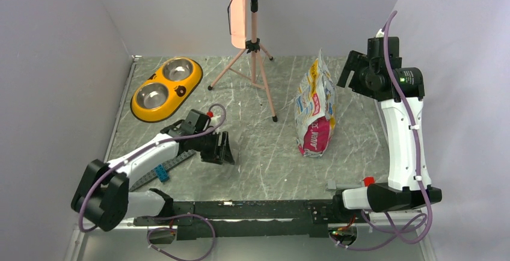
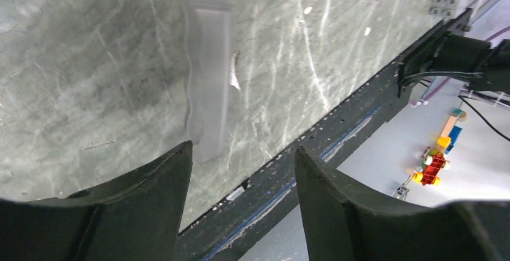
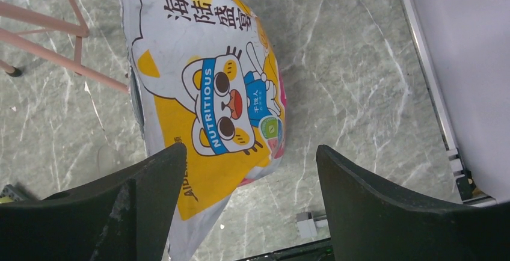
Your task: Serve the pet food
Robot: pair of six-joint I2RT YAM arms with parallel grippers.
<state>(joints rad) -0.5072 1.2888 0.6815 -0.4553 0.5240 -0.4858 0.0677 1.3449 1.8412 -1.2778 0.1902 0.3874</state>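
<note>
No loose pet food shows in any view. The white, yellow and pink cartoon-printed bag (image 1: pixel 314 107) stands upright right of centre, its top edge up. My right gripper (image 1: pixel 349 70) hangs open above and to the right of it; in the right wrist view the bag (image 3: pixel 204 92) lies below and left of the open right gripper (image 3: pixel 251 148), not touched. The yellow double dish (image 1: pixel 165 88) with two steel bowls sits at the back left. My left gripper (image 1: pixel 227 150) is open low over the table. A blurred translucent strip (image 2: pixel 210 80) lies beyond the empty left gripper (image 2: pixel 243 148).
A pink tripod (image 1: pixel 254 62) with a lamp stands at the back centre, between dish and bag. A grey brick strip (image 1: pixel 171 163) with a blue brick (image 1: pixel 161 172) lies under the left arm. The black front rail (image 1: pixel 240 210) runs along the near edge. Walls close in left and right.
</note>
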